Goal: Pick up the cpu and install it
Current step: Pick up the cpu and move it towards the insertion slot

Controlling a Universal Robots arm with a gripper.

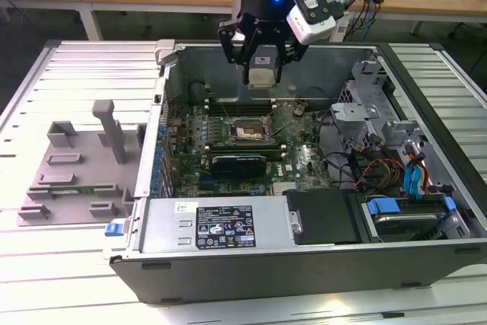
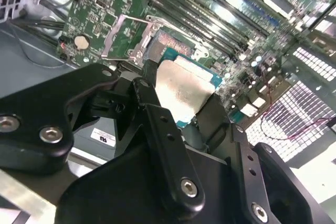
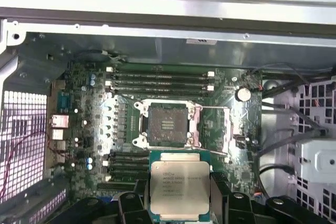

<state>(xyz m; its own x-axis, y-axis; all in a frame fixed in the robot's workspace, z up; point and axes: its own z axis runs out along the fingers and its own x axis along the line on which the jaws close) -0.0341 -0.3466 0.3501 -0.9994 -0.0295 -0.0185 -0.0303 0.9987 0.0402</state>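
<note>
Slatted metal table (image 1: 53, 279) carrying an open computer case (image 1: 304, 268) lying on its side, interior facing up; on the exterior view's left, just beside the case, a grey plastic tray (image 1: 76, 180) with upright posts. Inside the case, a green motherboard (image 1: 304, 159) covers the floor of the central bay; a boxed unit with a black label (image 1: 225, 226) lies along the near wall, and drive cages with blue tabs (image 1: 411, 211) occupy the exterior view's right. The black gripper (image 1: 261, 68) hangs above the case interior, close to its far wall and clear of the motherboard. Its fingers (image 2: 152, 106) are clamped on two opposite edges of the cpu (image 1: 262, 77), which is held level in the air, pale metal top towards the first wrist camera. The socket (image 1: 251, 133) lies on the motherboard below the gripper; in both wrist views its contact field (image 3: 167, 124) is exposed and its metal retaining frame (image 2: 123, 35) is swung open to one side. In the first wrist view the cpu (image 3: 179, 188) appears just beside the socket, not seated in it; in the second wrist view the cpu (image 2: 181, 90) partly covers the socket (image 2: 168, 43) from above.
</note>
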